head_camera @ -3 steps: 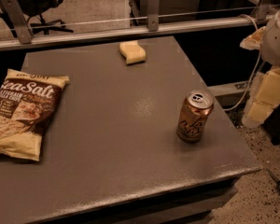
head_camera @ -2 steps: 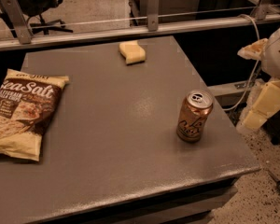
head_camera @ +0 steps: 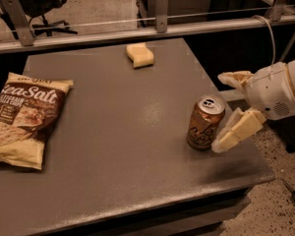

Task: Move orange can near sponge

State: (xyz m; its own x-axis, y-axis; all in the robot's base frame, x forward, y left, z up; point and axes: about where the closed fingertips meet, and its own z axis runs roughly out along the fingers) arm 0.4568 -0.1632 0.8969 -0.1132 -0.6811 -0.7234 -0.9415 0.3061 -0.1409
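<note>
The orange can (head_camera: 205, 122) stands upright on the grey table (head_camera: 118, 132), near its right edge. The pale yellow sponge (head_camera: 139, 54) lies at the far middle of the table, well away from the can. My gripper (head_camera: 225, 111) comes in from the right, open. Its near finger (head_camera: 236, 131) is right beside the can's right side. Its far finger (head_camera: 234, 77) is above and behind the can. The can sits just left of the gap between them, not held.
A large sea-salt chip bag (head_camera: 24, 118) lies flat at the table's left. A metal rail (head_camera: 137, 29) runs behind the table's far edge. The table's right edge drops to a speckled floor (head_camera: 280, 191).
My gripper has moved left from beyond the table's right edge to right beside the can. The can, sponge and bag have not moved.
</note>
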